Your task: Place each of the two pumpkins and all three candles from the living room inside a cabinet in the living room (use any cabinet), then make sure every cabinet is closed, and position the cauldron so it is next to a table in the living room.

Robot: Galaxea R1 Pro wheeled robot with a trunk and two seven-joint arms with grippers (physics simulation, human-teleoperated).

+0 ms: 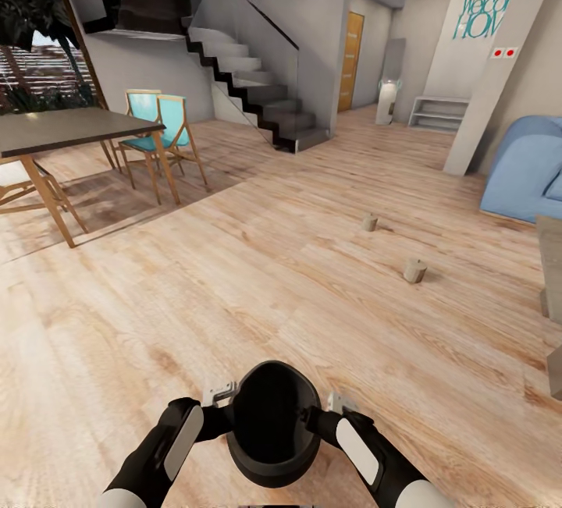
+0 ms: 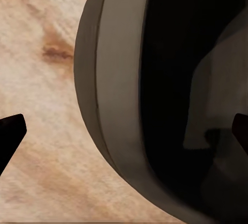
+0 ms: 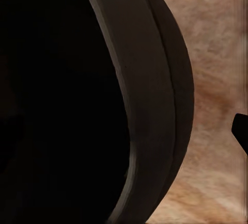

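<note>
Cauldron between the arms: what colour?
Black, slightly glossy; the cauldron shows best in the head view, its wide mouth open and dark inside.

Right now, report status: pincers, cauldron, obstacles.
Both pincers astride the cauldron rim, grip unconfirmed. Cauldron between the arms, over bare floor. Two candles on the floor ahead-right.

My left tool (image 1: 221,401) and right tool (image 1: 332,408) sit against opposite sides of the pot (image 1: 273,422); their fingertips are hidden behind its rim, so finger spacing cannot be read. In the left wrist view the pot (image 2: 155,100) is cut off by the frame edge, and only dark finger tips (image 2: 11,131) enter the frame. In the right wrist view the pot interior (image 3: 57,100) is black, no detail visible. The grey surface (image 1: 551,258) is cut off at the head view's edge. The two candles (image 1: 414,270) are too small to show wicks.
</note>
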